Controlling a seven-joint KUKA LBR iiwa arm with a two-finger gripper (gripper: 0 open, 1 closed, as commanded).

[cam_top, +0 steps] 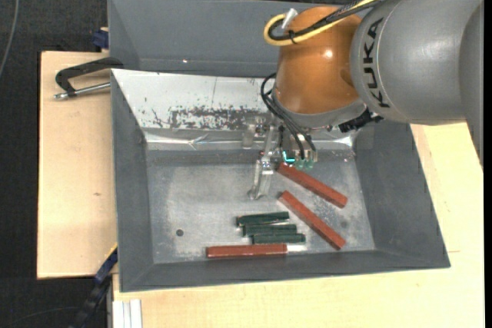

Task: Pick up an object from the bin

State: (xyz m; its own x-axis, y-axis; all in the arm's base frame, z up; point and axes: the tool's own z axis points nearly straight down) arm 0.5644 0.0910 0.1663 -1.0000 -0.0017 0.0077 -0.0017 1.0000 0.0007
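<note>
My gripper point(278, 171) hangs under the orange wrist cover over the middle of the bin floor, open, with one thin metal finger point(259, 183) slanting down to the left. A red-brown stick point(314, 186) lies slantwise just right of it, its upper end close under the gripper. A second red-brown stick point(311, 220) lies parallel below that one. Three dark green sticks point(267, 229) are stacked side by side a little below the gripper. I see nothing gripped between the fingers.
A third red-brown stick lies flat along the front wall. The left half of the bin floor is bare metal, and the arm comes in from the upper right.
</note>
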